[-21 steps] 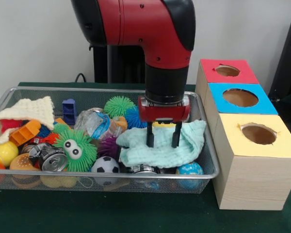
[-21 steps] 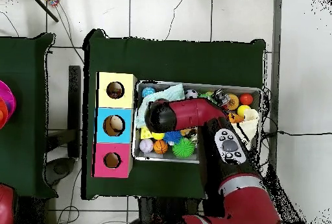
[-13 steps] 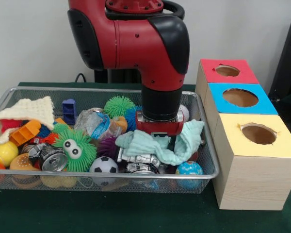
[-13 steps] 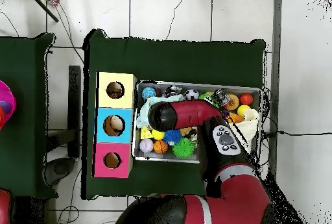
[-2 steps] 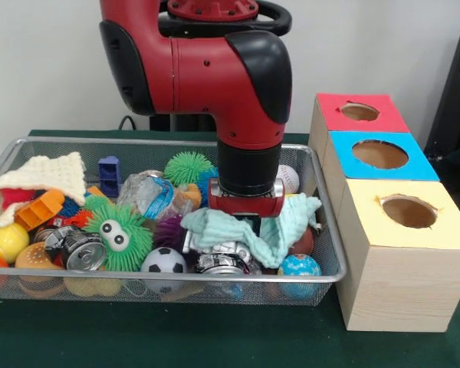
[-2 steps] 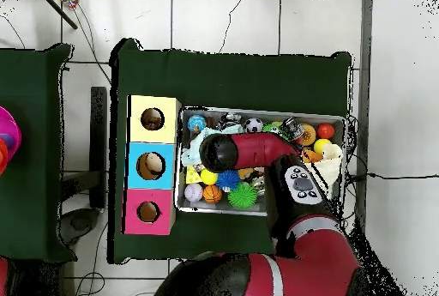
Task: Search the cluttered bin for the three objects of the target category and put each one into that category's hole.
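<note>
One gripper [image 5: 248, 224] sits low in the wire bin [image 5: 169, 282], its tips buried in the pale green cloth [image 5: 272, 230], so I cannot tell its grip. Beside the bin stands the box with red, blue and yellow holes [image 5: 408, 211].

The cloth [image 5: 249, 226] lies in the bin [image 5: 326, 253], just beside the boxes [image 5: 399, 268]

Bkgd: plain pale wall [image 5: 54, 69] behind table. Table [image 6: 231, 74] w/ dark green cover. Floor [image 6: 223, 18] of pale tiles w/ dark grout lines; thin cables [image 6: 231, 20] trail across it. 2nd green table [image 6: 30, 138] at one side, apart from main one.
</note>
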`<state>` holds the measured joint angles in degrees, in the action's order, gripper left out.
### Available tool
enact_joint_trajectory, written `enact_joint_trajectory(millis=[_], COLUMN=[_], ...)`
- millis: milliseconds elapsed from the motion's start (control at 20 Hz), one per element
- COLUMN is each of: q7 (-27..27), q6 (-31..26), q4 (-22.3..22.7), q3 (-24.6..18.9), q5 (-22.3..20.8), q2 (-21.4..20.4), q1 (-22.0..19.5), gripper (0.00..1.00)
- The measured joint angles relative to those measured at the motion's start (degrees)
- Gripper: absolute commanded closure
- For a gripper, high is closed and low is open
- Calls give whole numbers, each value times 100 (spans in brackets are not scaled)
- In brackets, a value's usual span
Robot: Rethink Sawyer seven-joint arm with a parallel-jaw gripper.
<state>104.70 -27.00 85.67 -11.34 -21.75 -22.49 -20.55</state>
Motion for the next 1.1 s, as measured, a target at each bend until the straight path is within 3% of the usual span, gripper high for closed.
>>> enact_joint_trajectory(millis=[600,1100], q7=[0,-2], q6=[-368,-1192], q4=[354,1022], q3=[-137,-286], q5=[413,550], q2=[-259,-1127], q1=[-360,-884], gripper=[100,100])
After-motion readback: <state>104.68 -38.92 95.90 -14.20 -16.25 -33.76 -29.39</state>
